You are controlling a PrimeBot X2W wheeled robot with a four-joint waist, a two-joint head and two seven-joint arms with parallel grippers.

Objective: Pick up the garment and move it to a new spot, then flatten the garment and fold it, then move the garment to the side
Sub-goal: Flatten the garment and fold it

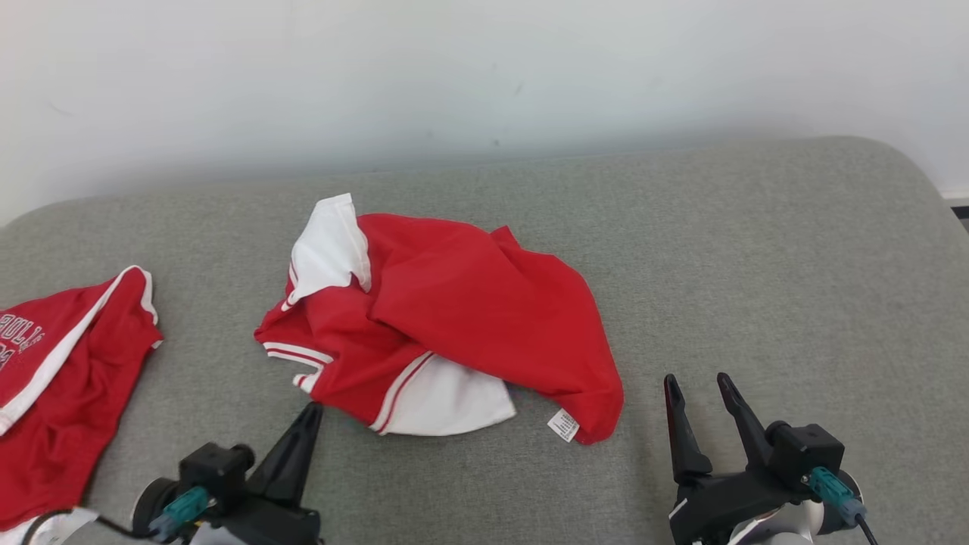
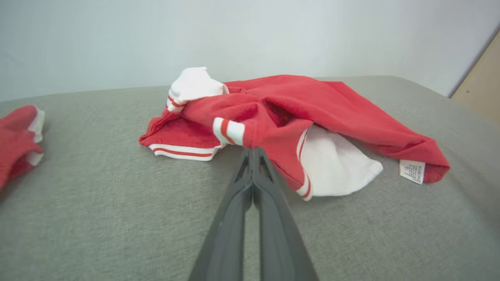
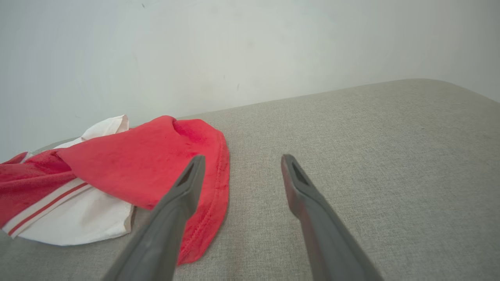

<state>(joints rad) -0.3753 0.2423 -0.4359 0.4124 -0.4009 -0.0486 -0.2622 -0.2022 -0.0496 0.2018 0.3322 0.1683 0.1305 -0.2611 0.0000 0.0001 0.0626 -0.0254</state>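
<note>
The garment (image 1: 469, 318) is a red top with white panels and striped cuffs, lying crumpled at the middle of the grey padded surface (image 1: 757, 265). My left gripper (image 1: 312, 409) is shut, its tips pinching the garment's near edge by a striped cuff. In the left wrist view the shut tips (image 2: 253, 150) hold the red hem of the garment (image 2: 293, 109). My right gripper (image 1: 700, 386) stands open on the garment's right, above bare surface. In the right wrist view its left finger (image 3: 187, 187) overlaps the garment's red edge (image 3: 136, 164).
A second red garment (image 1: 60, 363) with white trim and lettering lies at the left edge, also seen as a red heap (image 2: 17, 136). A white label (image 1: 564, 425) hangs from the first garment's near corner. A pale wall runs behind the surface.
</note>
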